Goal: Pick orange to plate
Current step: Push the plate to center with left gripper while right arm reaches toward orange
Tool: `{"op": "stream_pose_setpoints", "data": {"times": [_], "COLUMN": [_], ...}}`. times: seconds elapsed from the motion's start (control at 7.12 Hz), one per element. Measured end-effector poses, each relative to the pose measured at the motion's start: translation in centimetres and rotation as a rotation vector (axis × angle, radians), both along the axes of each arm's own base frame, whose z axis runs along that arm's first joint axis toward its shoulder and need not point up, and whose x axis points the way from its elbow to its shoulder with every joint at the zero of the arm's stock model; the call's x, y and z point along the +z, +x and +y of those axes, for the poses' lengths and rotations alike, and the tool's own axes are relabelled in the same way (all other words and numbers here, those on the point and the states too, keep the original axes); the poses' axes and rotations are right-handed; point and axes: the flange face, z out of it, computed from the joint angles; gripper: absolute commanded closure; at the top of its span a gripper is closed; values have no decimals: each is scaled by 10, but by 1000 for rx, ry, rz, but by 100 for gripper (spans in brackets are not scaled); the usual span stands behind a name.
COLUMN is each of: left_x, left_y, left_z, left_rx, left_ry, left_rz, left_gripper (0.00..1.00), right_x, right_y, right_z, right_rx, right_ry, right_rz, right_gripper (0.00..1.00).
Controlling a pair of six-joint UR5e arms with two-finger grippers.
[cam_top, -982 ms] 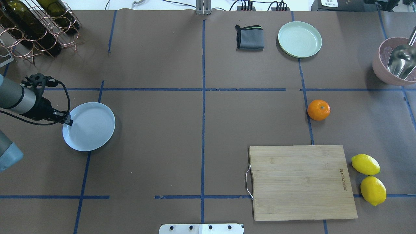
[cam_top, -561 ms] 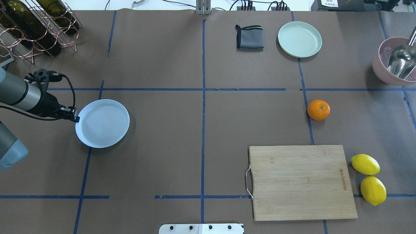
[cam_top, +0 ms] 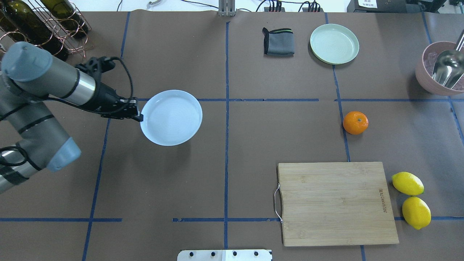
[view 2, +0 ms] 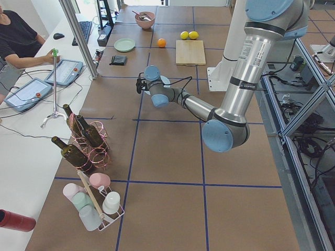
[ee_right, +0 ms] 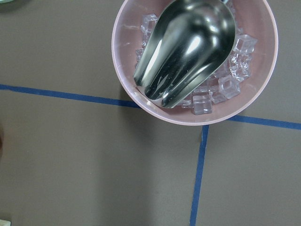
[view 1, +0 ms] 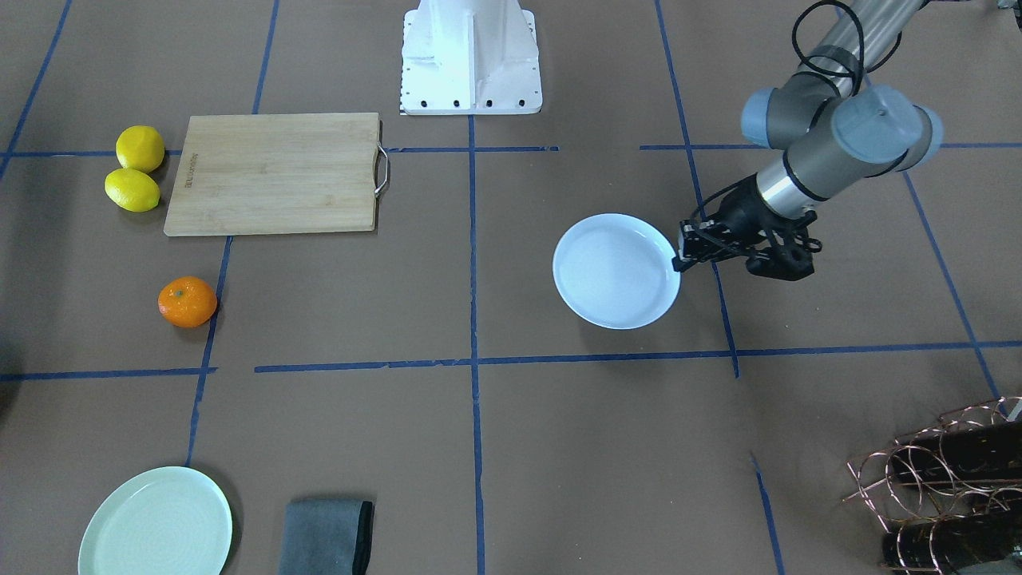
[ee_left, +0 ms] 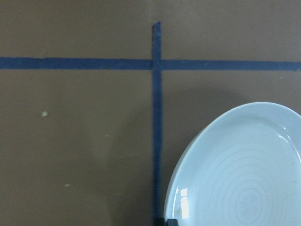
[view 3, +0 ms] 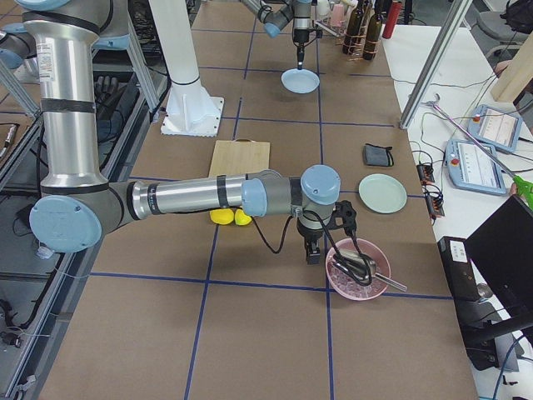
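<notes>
Worktop (cam_top: 181, 181) stock. Containers: 1 bluish-white plate (cam_top: 174, 119), its rim gripped by the closed left pincer (cam_top: 139, 117), apparently lifted slightly, with a shadow beneath it; 1 pale green plate (cam_top: 334, 44) at the far edge; 1 pink bowl (ee_right: 127, 70) holding ice cubes (ee_right: 225, 87) and 1 metal scoop (ee_right: 186, 47); 1 copper wire rack (view 2: 99, 155) holding 3 dark bottles (view 2: 73, 153). Loose items: 1 orange (cam_top: 355, 122), resting on the worktop's right half, well apart from the bluish-white plate, between the green plate and 1 wooden cutting board (cam_top: 337, 203); 2 lemons (cam_top: 407, 183), side by side beside the board; 1 folded grey cloth (cam_top: 278, 42). Right pincer (view 3: 312, 250) hangs next to the pink bowl; whether it is open or closed cannot be told.
</notes>
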Motion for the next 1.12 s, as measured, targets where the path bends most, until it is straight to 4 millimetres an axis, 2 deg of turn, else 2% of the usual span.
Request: {"op": "stream_pose_setpoints", "data": {"times": [0.14, 0.28, 0.42, 0.56, 0.7, 0.84, 0.98, 1.12], "left_x": [-31, -52, -62, -65, -66, -68, -73, -80], "left_y": [51, 96, 129, 145, 151, 151, 145, 128], "left_z": [13, 20, 30, 37, 40, 41, 40, 38], "left_rx": [10, -4, -21, -32, -38, -44, -61, -87], "left_ry": [-35, -61, -71, -70, -66, -59, -48, -32], "left_rz": [16, 14, 6, -1, -4, -2, 7, 26], "left_gripper": [100, 100, 100, 56, 33, 30, 29, 27], "right_x": [0, 0, 0, 0, -3, -7, -16, -30], "right_y": [0, 0, 0, -2, -6, -12, -27, -56], "right_z": [0, 0, 0, 0, -1, -3, -6, -9], "right_rx": [0, 0, 0, -3, -10, -22, -30, -13], "right_ry": [0, 0, 0, 0, 3, 8, 8, -3], "right_rz": [0, 0, 0, -2, -9, -21, -34, -50], "right_gripper": [0, 0, 0, 0, 0, 0, 0, 0]}}
